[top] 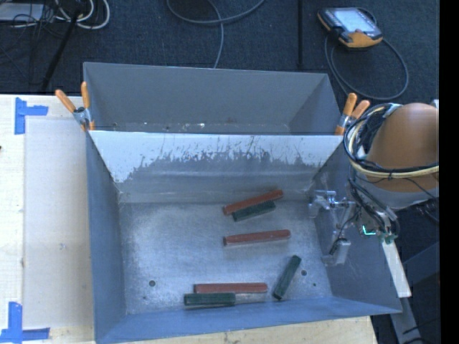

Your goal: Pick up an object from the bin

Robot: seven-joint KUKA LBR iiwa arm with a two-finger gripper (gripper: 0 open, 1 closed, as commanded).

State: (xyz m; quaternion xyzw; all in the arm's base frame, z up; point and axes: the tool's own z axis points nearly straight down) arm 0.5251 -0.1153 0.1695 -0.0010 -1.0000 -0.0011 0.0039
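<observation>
Gripper [334,248] beside diagonal dark-green bar [286,277]

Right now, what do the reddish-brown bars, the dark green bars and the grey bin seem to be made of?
The middle reddish-brown bar and the tilted dark green bar look like matt plastic or painted wood, straight-edged with no gleam; which, I cannot tell. The grey bin looks like sheet metal, its back wall scratched.

Grey bin [215,120], 3 red-brown bars [256,239], 3 dark green bars [286,276], pincer [334,249] by right wall
</observation>
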